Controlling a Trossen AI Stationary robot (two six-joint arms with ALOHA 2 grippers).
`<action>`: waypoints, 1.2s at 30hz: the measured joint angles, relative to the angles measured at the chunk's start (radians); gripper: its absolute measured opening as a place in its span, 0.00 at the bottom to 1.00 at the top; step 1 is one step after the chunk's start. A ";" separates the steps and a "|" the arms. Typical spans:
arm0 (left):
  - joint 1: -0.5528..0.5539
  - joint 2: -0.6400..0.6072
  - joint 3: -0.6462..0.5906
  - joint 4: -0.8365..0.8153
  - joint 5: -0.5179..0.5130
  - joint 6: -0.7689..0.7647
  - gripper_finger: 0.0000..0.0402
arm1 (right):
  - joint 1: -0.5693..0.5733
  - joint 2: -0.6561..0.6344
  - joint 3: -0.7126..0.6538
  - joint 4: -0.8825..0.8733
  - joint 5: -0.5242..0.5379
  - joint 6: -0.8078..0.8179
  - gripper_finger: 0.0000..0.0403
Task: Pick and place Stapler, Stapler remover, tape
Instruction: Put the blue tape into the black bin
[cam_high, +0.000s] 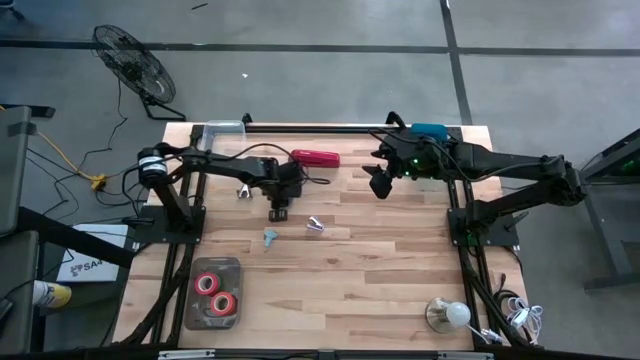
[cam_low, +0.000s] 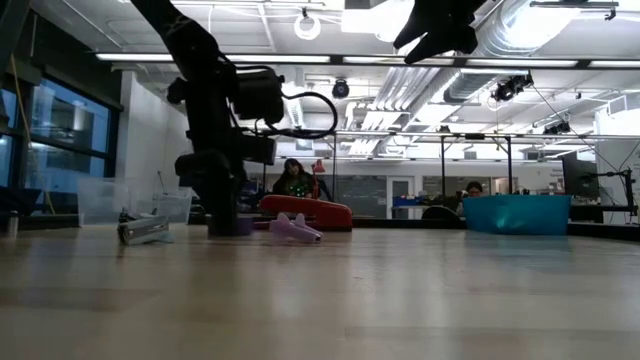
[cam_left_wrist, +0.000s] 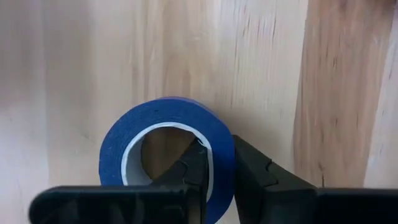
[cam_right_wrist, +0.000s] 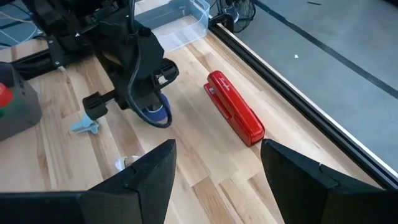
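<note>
Pinching the wall of a blue tape roll (cam_left_wrist: 166, 149) lying flat mid-counter (cam_high: 400, 260), the left pincer (cam_left_wrist: 216, 163) is nearly closed, one finger inside the core. Light, stiff and smooth, the roll should lift easily by its wall. The right pincer (cam_right_wrist: 217, 165) hangs partly open, empty, near the stapler (cam_right_wrist: 235, 116).

Left gripper (cam_high: 279, 212) down at table (cam_high: 400, 270) middle, one finger (cam_left_wrist: 196, 171) inside tape roll (cam_left_wrist: 168, 149), other outside, wall between. Just behind it, stapler (cam_high: 316, 158) flat near far edge. Beside it toward near edge, two small claw pieces (cam_high: 292, 232). Farther toward near-left corner, tray (cam_high: 213, 292) holding two rolls. Right gripper (cam_high: 380, 182) raised, well apart to right.
</note>
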 joint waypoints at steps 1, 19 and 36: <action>0.000 -0.005 -0.002 -0.002 0.000 -0.010 0.10 | 0.000 0.000 0.000 0.000 -0.002 0.000 0.56; 0.000 -0.082 0.317 -0.462 -0.011 -0.074 0.10 | 0.000 0.000 0.000 0.006 -0.046 -0.053 0.56; -0.083 -0.185 0.498 -0.882 0.064 -0.303 0.10 | 0.000 -0.005 0.000 0.014 -0.045 -0.072 0.56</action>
